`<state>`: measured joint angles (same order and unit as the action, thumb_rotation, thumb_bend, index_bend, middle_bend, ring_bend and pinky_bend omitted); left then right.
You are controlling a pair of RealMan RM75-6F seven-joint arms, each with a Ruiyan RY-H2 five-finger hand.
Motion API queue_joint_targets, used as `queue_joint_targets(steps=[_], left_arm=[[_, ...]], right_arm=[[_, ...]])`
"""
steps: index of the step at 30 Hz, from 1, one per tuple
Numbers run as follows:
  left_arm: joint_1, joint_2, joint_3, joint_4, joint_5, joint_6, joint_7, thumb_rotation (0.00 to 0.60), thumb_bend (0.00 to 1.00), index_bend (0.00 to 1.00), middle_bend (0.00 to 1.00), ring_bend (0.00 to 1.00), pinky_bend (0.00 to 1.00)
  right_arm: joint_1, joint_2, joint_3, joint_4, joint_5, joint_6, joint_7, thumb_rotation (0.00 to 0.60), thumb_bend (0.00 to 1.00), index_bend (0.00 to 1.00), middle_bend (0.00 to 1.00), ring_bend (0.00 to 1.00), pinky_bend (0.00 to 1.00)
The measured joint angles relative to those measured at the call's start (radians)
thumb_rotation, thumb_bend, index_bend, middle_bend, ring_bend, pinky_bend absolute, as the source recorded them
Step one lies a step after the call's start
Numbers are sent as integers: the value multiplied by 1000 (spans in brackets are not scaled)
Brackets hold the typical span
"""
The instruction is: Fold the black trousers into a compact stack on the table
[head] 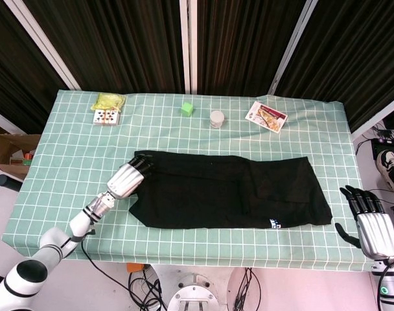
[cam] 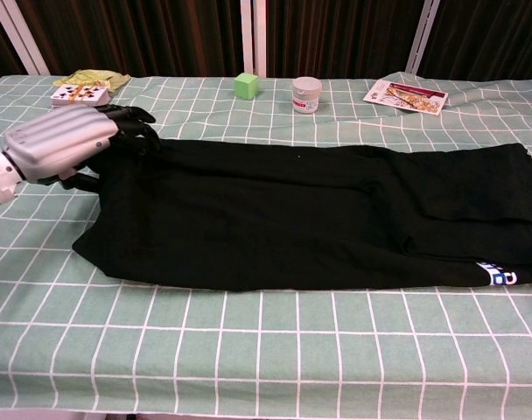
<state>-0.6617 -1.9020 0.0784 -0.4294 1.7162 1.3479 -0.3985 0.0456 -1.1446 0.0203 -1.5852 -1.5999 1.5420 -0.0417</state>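
Observation:
The black trousers [head: 229,191] lie flat and lengthwise across the middle of the green checked table [head: 67,162], with a small blue-white label [cam: 498,276] at their near right corner. My left hand [head: 127,178] is at their far left corner, fingers curled onto the cloth edge and gripping it; the chest view shows the same left hand [cam: 65,144] against the trousers [cam: 310,214]. Beyond the table's right edge hangs my right hand [head: 373,227], fingers spread and holding nothing; the chest view does not show it.
Along the far edge stand a card deck [head: 107,116], a yellow-green bag [head: 109,100], a green cube [head: 187,109], a white jar [head: 217,118] and a printed leaflet [head: 267,116]. A cardboard box [head: 9,152] sits on the floor at the left.

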Motion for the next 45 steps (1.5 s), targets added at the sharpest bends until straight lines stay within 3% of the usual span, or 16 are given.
queue_joint_targets(steps=[7,12,20,27,34,38,45], left_arm=[[68,111,-5,-85,-26,60,47,600,650,648,293,132,185],[125,239,-12,-184,-60,78,114,600,650,644,293,132,184],[214,436,-37,-351,-144,67,211,600,653,628,293,132,185],[222,527,-59,-530,-178,23,268,600,658,619,293,132,181],[150,618,-105,-853,-198,-84,388,600,665,618,285,132,178],[59,649,-154,-1049,-242,-221,534,600,668,618,281,132,176],[-140,587,-255,-1177,-435,-448,792,600,667,619,269,132,173]], right_arm=[[-8,-5,-3,9,-21,26,13,600,197,156,135,98,151],[-12,-13,-7,18,-39,42,23,600,197,156,135,98,146],[-21,-32,-12,42,-57,64,44,600,196,161,135,98,144],[-26,-43,-13,66,-59,75,70,600,196,166,135,98,141],[-31,-37,-12,75,-58,83,82,600,195,168,135,98,140],[-40,-30,-10,77,-51,94,92,600,193,171,135,98,140],[-50,-21,-11,84,-43,101,107,600,192,174,135,98,140]])
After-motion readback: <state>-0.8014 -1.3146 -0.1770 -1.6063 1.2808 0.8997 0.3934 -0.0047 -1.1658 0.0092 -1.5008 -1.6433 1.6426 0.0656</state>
